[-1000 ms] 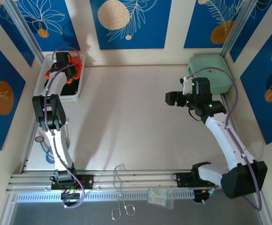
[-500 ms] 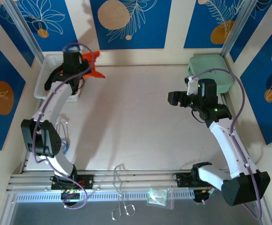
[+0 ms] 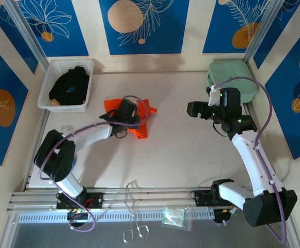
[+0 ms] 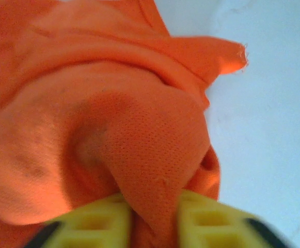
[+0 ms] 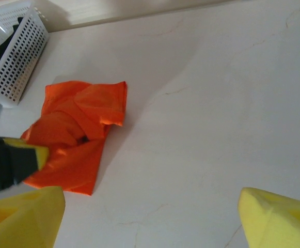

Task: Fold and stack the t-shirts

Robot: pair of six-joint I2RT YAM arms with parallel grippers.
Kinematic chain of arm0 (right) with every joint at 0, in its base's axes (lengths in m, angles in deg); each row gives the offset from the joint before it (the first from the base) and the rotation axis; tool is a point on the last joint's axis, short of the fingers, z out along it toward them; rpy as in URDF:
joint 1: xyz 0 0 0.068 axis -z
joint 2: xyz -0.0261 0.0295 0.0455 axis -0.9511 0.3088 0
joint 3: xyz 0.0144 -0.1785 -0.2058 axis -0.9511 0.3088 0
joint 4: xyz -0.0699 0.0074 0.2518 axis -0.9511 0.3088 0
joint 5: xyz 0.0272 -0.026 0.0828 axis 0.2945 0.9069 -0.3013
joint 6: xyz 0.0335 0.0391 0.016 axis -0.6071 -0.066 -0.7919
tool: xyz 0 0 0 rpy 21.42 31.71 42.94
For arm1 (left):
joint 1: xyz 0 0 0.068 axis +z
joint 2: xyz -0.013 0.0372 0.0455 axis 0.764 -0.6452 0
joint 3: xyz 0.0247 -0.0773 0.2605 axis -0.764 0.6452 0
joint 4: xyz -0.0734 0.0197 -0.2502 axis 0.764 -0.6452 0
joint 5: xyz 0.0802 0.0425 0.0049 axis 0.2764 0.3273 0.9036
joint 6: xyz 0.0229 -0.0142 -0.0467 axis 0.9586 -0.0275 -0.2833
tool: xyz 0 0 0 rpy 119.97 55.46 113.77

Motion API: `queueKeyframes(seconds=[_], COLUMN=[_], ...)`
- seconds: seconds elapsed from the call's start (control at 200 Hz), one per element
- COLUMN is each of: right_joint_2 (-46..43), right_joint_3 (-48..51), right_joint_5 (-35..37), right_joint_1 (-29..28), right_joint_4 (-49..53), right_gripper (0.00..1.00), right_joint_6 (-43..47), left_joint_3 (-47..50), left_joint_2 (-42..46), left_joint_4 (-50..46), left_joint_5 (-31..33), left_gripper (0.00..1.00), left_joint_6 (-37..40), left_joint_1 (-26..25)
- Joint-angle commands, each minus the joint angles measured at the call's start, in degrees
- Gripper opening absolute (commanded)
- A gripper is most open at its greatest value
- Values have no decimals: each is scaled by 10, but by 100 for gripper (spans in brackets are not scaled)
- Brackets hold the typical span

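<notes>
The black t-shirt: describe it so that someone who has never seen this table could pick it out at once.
Look to the far left corner of the table, where a white slotted basket sits. The black t-shirt lies bunched inside it. It alone is dark, with a small pale-blue star mark, unlike the orange t-shirt out on the tabletop.

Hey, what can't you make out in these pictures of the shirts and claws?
1. Orange t-shirt, top view: left arm covers its middle; crumpled, so sleeves and collar unclear.
2. Black shirt, top view: bunched in the basket, shape hidden.
3. Left claw, left wrist view: fingers cut off by the bottom edge and blurred.
4. Right claw, right wrist view: fingers cut off by the bottom edge.
</notes>
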Motion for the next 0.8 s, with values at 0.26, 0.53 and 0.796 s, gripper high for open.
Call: queueKeyframes(seconds=[0.26,0.53,0.796], right_joint_2=[95,344,508], right_joint_3=[-40,-131,-260], right_joint_5=[-43,-37,-10], right_joint_1=[-91,-265,-335], right_joint_4=[79,1,33], right_gripper=[91,80,75], right_joint_6=[-86,-190,-206], left_joint_3=[12,-29,47], left_joint_2=[158,190,175], left_joint_4=[-75,-258,-226], left_joint_5=[97,222,161], left_gripper=[100,100,100], left_joint_6=[-2,-41,-102], left_joint_1=[-43,-25,30])
